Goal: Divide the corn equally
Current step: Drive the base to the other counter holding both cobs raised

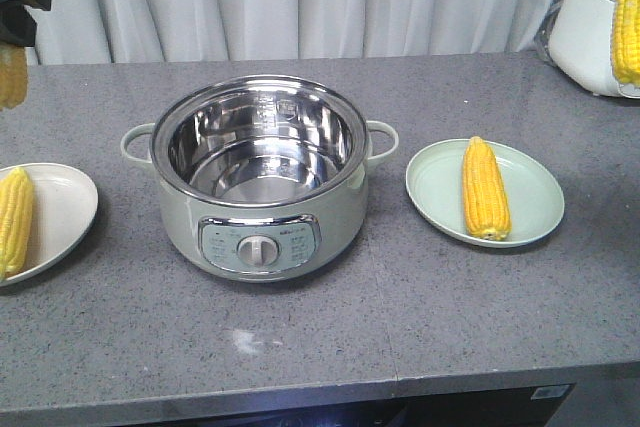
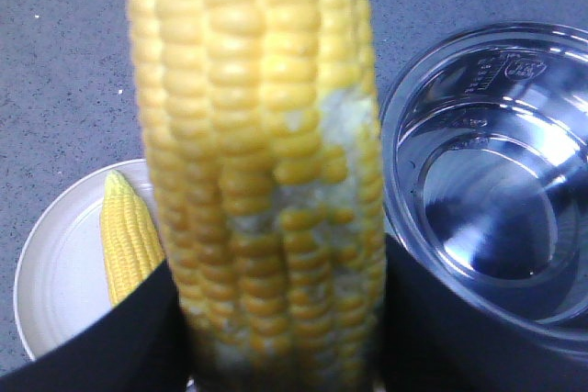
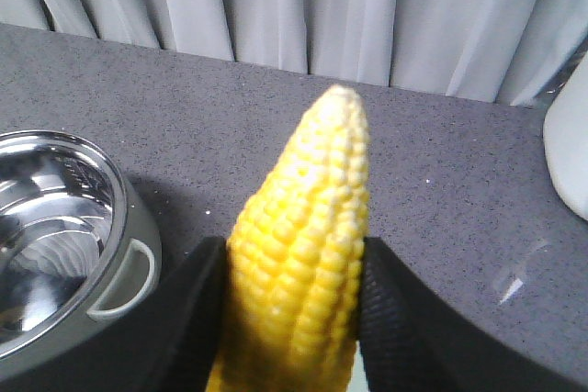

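Four cobs of corn show. One corn cob (image 1: 486, 188) lies on the pale green plate (image 1: 535, 202) at the right, another corn cob (image 1: 14, 218) on the white plate (image 1: 65, 209) at the far left. My left gripper (image 2: 276, 319) is shut on a third cob (image 2: 262, 162), held high over the left plate; the front view shows that cob (image 1: 11, 75) hanging at the top left edge. My right gripper (image 3: 294, 300) is shut on a fourth cob (image 3: 303, 245), its tip pointing up; in the front view this cob (image 1: 627, 17) hangs at the top right, the gripper itself out of frame.
An empty steel-lined electric pot (image 1: 258, 175) with side handles stands mid-counter between the plates. A white appliance (image 1: 590, 32) sits at the back right by the curtain. The counter's front edge (image 1: 320, 387) runs along the bottom.
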Controlling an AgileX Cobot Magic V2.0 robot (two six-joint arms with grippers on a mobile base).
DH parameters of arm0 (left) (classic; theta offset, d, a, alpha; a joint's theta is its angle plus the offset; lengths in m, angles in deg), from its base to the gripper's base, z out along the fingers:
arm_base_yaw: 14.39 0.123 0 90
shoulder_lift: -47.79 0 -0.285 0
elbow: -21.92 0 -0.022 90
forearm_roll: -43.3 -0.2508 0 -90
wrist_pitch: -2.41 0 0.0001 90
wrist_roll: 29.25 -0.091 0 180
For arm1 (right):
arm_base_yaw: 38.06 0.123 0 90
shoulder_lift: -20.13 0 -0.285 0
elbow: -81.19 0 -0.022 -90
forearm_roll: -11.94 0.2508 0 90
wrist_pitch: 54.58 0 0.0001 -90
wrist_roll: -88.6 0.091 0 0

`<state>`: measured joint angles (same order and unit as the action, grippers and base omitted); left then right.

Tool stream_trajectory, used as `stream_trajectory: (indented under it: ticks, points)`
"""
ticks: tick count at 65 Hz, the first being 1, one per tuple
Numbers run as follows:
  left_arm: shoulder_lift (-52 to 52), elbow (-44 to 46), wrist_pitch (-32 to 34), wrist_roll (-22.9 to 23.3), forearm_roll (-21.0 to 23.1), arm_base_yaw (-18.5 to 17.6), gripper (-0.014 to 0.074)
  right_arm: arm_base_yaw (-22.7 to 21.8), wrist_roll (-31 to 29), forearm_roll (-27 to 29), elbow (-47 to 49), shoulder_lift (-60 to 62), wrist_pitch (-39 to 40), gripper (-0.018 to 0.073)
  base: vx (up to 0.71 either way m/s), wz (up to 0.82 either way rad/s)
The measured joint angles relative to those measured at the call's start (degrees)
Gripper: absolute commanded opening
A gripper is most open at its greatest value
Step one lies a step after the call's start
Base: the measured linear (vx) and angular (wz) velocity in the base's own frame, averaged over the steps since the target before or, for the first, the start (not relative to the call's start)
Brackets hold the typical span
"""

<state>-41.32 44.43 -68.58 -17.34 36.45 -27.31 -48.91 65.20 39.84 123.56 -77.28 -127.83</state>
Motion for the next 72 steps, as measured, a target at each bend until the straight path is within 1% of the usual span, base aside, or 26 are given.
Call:
stream_trajectory:
  ticks: [42,72]
  points:
    - [0.0,0.0,0.0,0.0,0.0,0.0,0.0006,0.0,0.0,0.0,0.0,0.0,0.0,0.0154,-0.01,-0.05]
    - [0.0,0.0,0.0,0.0,0.0,0.0,0.0006,0.0,0.0,0.0,0.0,0.0,0.0,0.0154,-0.03,-0.27]
